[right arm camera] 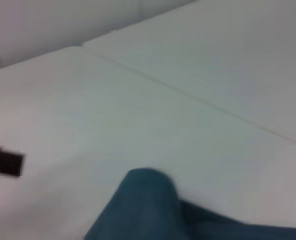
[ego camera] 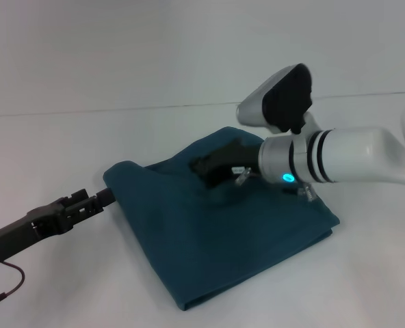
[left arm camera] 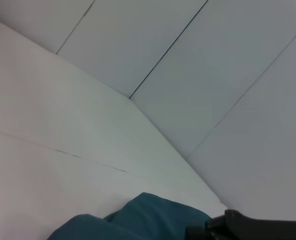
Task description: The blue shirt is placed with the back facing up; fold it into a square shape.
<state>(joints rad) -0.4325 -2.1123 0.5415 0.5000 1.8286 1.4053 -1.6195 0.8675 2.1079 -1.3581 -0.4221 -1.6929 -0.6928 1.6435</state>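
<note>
Left gripper (ego camera: pixel 105 198), lower left of the head view, on a dark arm running in from the lower-left corner; tip touching the left corner of the blue shirt (ego camera: pixel 223 239); fingers at the cloth edge, whether pinching fabric or only resting against it not discernible; thin black cable (ego camera: pixel 7 283) looping on the table beneath that arm.

Blue shirt, centre to lower right of the head view, lying on the white table (ego camera: pixel 86 82) as a folded, roughly four-sided bundle; layered edges visible along the lower and right sides; far part humped up in soft folds; same cloth at the bottom edge of the left wrist view (left arm camera: pixel 138 220) and at the bottom of the right wrist view (right arm camera: pixel 148 210), with a rounded raised fold.

Right gripper (ego camera: pixel 206 165), just above frame centre, dark fingers low over the upper part of the shirt, on or just above the fabric; opening not readable from any view; white forearm with black rings and a lit blue indicator extending from the right edge; wrist camera housing raised above it.

Dark blurred block (right arm camera: pixel 5 161), left edge of the right wrist view, apart from the cloth.
</note>
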